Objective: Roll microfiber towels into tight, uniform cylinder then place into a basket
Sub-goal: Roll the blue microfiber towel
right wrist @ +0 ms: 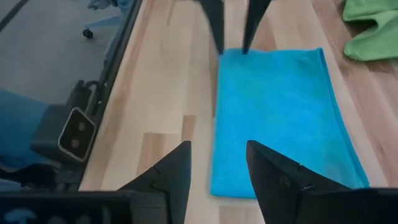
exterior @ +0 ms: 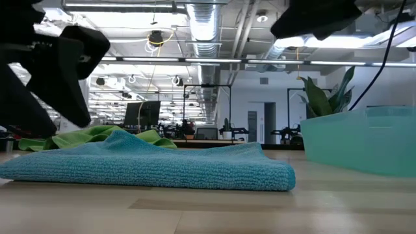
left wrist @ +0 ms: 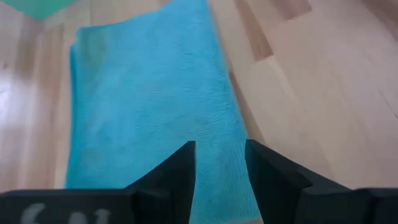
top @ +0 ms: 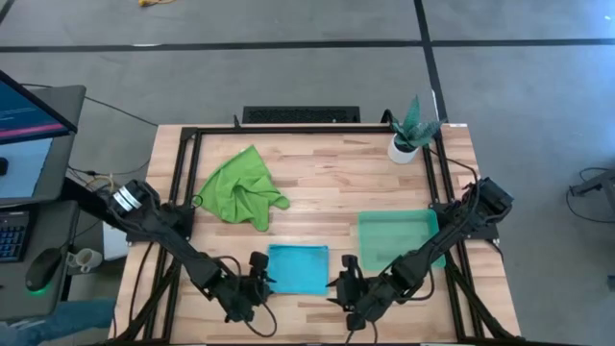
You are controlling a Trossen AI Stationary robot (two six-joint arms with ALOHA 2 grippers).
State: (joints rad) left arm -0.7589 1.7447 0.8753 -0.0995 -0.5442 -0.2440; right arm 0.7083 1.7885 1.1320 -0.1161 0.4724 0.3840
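Blue towel [top: 298, 268] lies folded flat as a rectangle at 6 o'clock on the table [top: 327, 183], near the front edge. Not rolled.

Left gripper [top: 261, 279] sits at the towel's 9 o'clock edge, low over the front corner. Fingers [left wrist: 180, 171] stand apart with a narrow gap, nothing between them; in the left wrist view the tips hang just over the towel's edge.

Right gripper [top: 343, 281] is at the towel's 3 o'clock edge, facing the left one across the cloth. Its fingers [right wrist: 177, 171] are also apart, holding nothing; in the right wrist view the towel's near end lies just beyond the tips, and the left gripper's tips show at the far end.

Green towel [top: 240, 187] is crumpled in a loose heap at 10 o'clock from the blue one, well apart from both grippers.

Basket [top: 396, 238] at 3 o'clock on the table, just beside the right arm, nothing visible in it. Low view shows its wall standing higher than the flat blue towel.

Plant [top: 411, 130] in a white pot at 1 o'clock, back corner.
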